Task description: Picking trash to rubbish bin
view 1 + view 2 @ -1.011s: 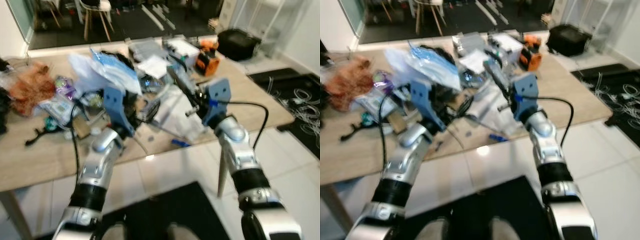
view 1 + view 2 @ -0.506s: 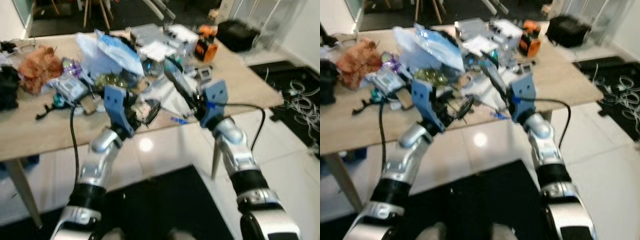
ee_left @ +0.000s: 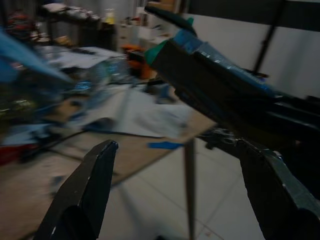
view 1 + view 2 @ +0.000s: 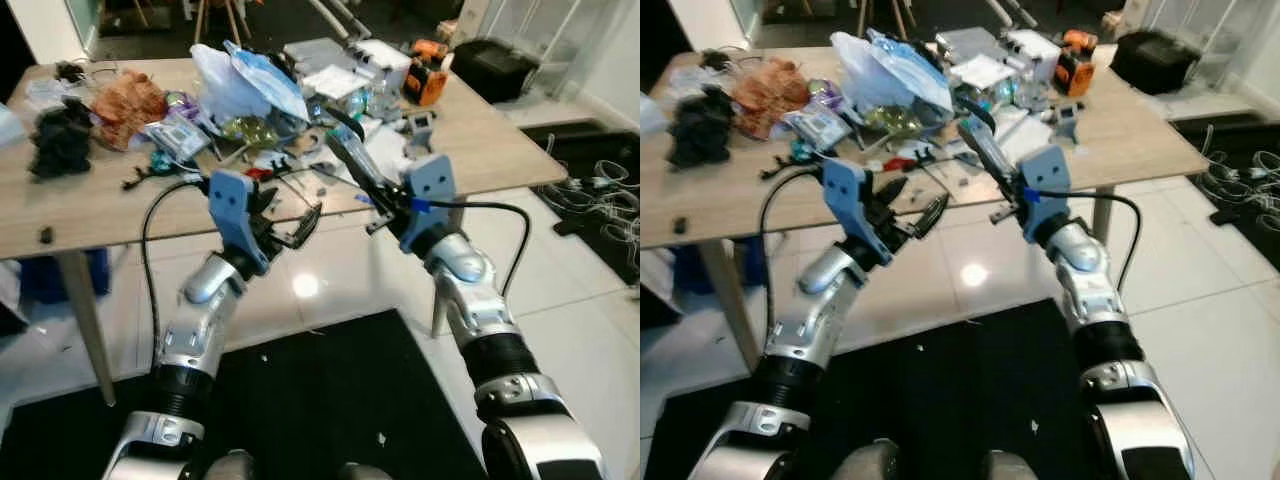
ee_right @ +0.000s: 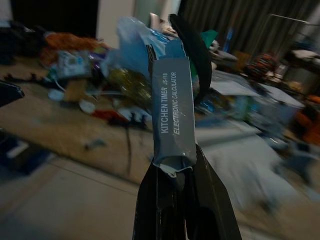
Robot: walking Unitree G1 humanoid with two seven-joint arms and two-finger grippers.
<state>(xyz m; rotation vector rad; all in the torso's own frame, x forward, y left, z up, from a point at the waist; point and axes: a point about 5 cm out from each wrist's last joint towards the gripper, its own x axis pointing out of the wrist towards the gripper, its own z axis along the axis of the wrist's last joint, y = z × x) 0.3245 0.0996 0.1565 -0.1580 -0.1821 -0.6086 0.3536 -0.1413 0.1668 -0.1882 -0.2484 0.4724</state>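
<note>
My right gripper (image 4: 337,125) is shut on a flat blue-grey packet (image 5: 172,110) printed "KITCHEN TIMER ELECTRONIC CALCULATOR". It holds the packet (image 4: 355,160) tilted up, in the air just in front of the wooden table's front edge (image 4: 100,215). Both black fingers show, closed on the packet's lower end. My left gripper (image 4: 298,207) is open and holds nothing, level with the table edge and to the left of the right one. Its two fingers (image 3: 90,185) stand wide apart.
The table carries a heap of clutter: a clear and blue plastic bag (image 4: 245,85), an orange-brown crumpled lump (image 4: 125,95), a black bundle (image 4: 60,140), an orange tool (image 4: 425,85). A black mat (image 4: 320,400) lies at my feet. Cables (image 4: 600,190) lie on another black mat at right.
The whole picture has shifted: the table now lies farther off and higher in view, so the camera has backed away. The right gripper still holds the packet; the left stays open.
</note>
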